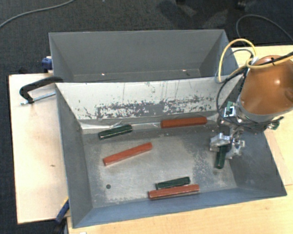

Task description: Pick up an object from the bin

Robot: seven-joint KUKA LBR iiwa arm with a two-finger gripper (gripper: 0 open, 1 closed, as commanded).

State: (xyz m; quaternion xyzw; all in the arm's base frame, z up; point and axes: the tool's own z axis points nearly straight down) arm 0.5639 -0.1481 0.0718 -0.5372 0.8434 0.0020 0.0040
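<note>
Gripper (223, 152) of the orange-covered arm hangs at the right side of the grey sheet-metal bin (74, 160). Its jaws pinch the upper end of a short dark green rectangular bar (220, 161), which looks like plastic. That bar hangs nearly upright, and its lower end is close to or just touching the bin floor; the view does not settle which.

5 more bars lie well apart from it:
- a second dark green one (115, 132) by the back wall;
- a red-brown one (183, 121) along the same wall;
- another red-brown one (127, 154) slanted on the left of the floor;
- a green and red-brown pair (173, 187) lying side by side at the front.

The hold looks thin, with only the bar's tip between the 2 fingers and most of its length below them. On a lift the bar could pivot or slip out under its own weight. If the lower end drags on the floor or catches the sloped right wall, the hold may be levered loose. A straight vertical rise seems safest.
</note>
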